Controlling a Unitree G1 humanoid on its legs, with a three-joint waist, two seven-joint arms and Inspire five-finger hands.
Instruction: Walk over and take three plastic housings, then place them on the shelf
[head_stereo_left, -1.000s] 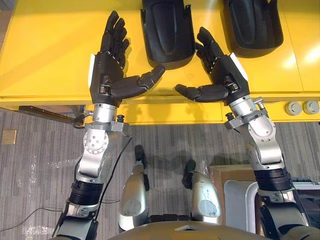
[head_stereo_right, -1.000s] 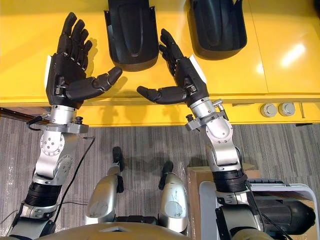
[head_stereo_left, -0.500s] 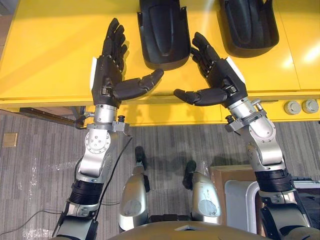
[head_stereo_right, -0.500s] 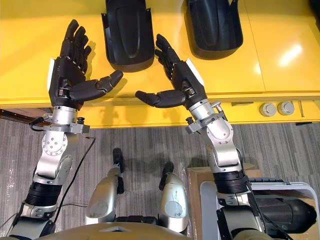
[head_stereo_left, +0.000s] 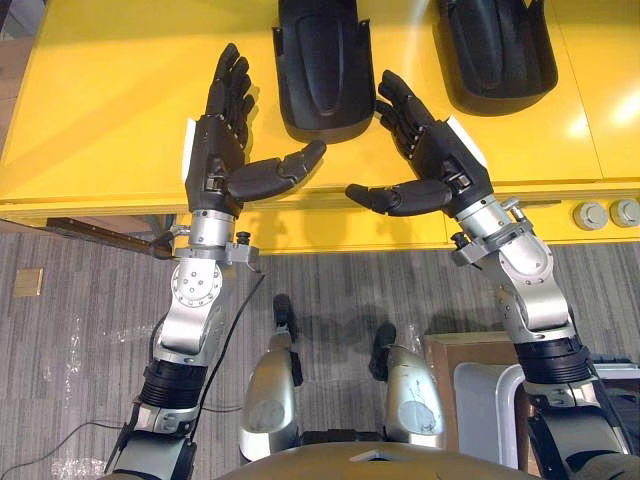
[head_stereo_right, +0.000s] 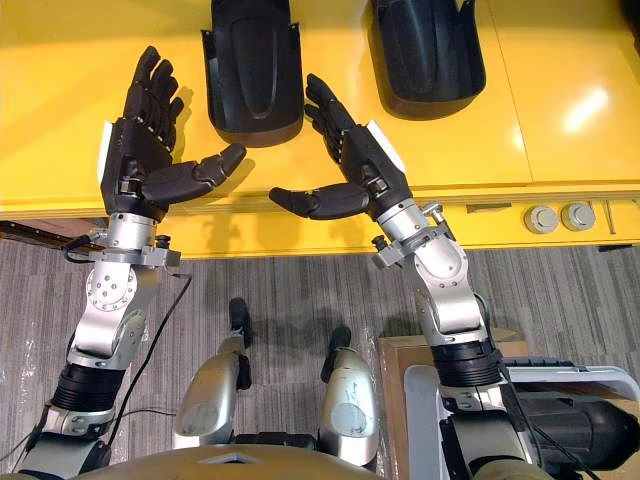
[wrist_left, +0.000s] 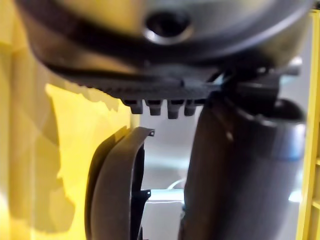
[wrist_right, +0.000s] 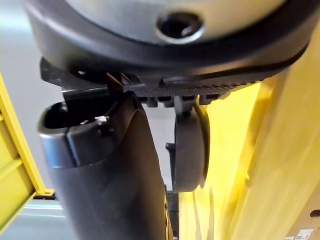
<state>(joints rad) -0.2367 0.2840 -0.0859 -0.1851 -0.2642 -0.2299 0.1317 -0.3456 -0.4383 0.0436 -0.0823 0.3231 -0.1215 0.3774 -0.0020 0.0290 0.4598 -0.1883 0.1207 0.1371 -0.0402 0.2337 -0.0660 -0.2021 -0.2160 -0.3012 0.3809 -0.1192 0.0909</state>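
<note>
Two black plastic housings lie on the yellow table (head_stereo_left: 100, 120). One housing (head_stereo_left: 322, 62) sits between my hands, the other (head_stereo_left: 495, 50) further right. My left hand (head_stereo_left: 222, 150) is open to the left of the nearer housing, fingers straight and thumb stretched toward the middle. On that housing's right side my right hand (head_stereo_left: 435, 165) is open too, its thumb pointing inward. Both hands hover over the table's front edge, apart from the housing. The left wrist view shows the housing's curved edge (wrist_left: 115, 185) past the thumb. It appears again as the housing (wrist_right: 189, 150) in the right wrist view.
The table's front edge (head_stereo_left: 320, 215) runs below my hands, with grey floor (head_stereo_left: 80, 340) beneath. Two round knobs (head_stereo_left: 605, 213) sit on the table front at the right. A brown box (head_stereo_left: 450, 350) and a grey-rimmed bin holding a dark housing (head_stereo_right: 560, 425) stand at the lower right.
Both hands have drawn back slightly over the table, the right hand closing in on the nearer housing. The view has shifted slightly too.
</note>
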